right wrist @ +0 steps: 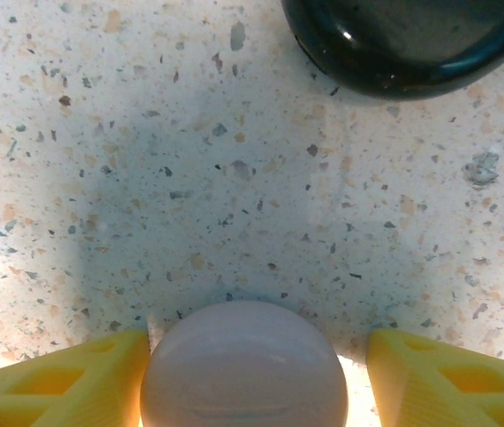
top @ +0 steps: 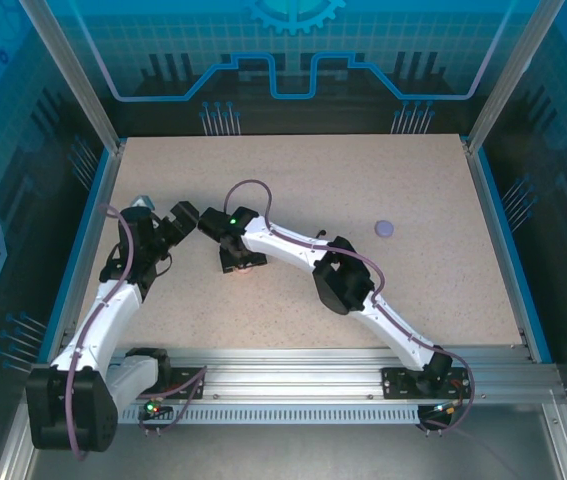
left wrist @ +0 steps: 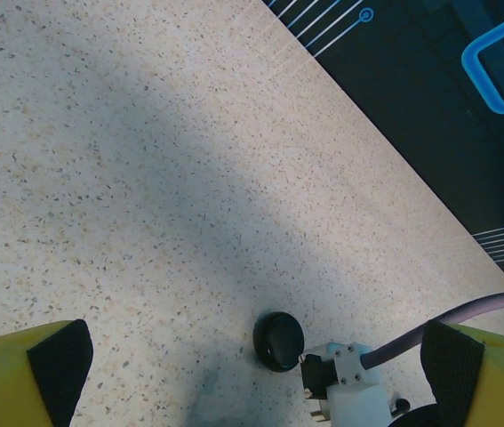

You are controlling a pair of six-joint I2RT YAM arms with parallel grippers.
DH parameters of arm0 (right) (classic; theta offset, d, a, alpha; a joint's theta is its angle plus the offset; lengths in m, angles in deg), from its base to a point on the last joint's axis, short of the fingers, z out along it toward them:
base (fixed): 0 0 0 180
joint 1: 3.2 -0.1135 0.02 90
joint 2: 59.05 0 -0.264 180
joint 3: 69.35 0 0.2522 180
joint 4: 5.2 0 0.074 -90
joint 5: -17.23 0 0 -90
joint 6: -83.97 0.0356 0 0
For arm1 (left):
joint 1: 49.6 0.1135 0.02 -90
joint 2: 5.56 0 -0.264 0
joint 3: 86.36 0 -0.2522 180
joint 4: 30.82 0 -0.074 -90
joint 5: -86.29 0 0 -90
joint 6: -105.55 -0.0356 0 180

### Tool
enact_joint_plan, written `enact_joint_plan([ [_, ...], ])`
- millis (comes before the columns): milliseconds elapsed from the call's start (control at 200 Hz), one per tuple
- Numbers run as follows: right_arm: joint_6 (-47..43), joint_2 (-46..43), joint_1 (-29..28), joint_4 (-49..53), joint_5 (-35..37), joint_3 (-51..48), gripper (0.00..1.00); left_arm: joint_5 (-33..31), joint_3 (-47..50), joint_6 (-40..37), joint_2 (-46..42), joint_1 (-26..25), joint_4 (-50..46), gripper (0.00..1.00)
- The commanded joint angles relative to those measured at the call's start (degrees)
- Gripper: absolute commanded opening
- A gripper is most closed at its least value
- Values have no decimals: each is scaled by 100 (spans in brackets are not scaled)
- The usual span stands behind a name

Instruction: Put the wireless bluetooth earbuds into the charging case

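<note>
The pale round charging case (right wrist: pixel 244 374) sits lid-up on the bench (right wrist: pixel 189 178), squarely between the fingers of the right pincer (right wrist: pixel 257 351). The pincer stands half-wide around it — the finger (right wrist: pixel 74 382) on the left of the wrist view looks to touch its wall and the other shows a thin bright gap, so I judge the case straddled rather than gripped. Round and domed, it has no long axis worth naming. Its top faces up at the wrist, and a faint curved crease lies on the side nearest the pincer's palm, though I cannot tell whether that is a seam or a hinge. The lid looks shut, so whether earbuds are inside is hidden. Just ahead of the fingertips and a little to the right lies a black case (right wrist: pixel 403 44), glossy and also shut. A lilac case (top: pixel 386 228) lies well apart, off to this pincer's right. The left pincer (left wrist: pixel 256 378) hovers near, on the left, jaws fully wide and holding nothing. The task looks early — no case is open, so gripping, opening and inserting all seem left to do.
</note>
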Motion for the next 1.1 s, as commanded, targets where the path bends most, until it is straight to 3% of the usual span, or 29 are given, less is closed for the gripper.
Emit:
enact_joint_plan([
  [0, 102, 286, 18, 306, 80, 131, 64, 315, 170, 161, -30, 31, 194, 99],
  [280, 119, 240, 11, 346, -41, 161, 40, 389, 333, 641, -98, 29, 295, 99],
  [570, 85, -463, 36, 77, -94, -333, 34, 544, 407, 680, -293, 24, 435, 99],
  [1096, -56, -2168, 371, -895, -404, -1741, 34, 1134, 797, 534, -1014, -144, 149, 99],
])
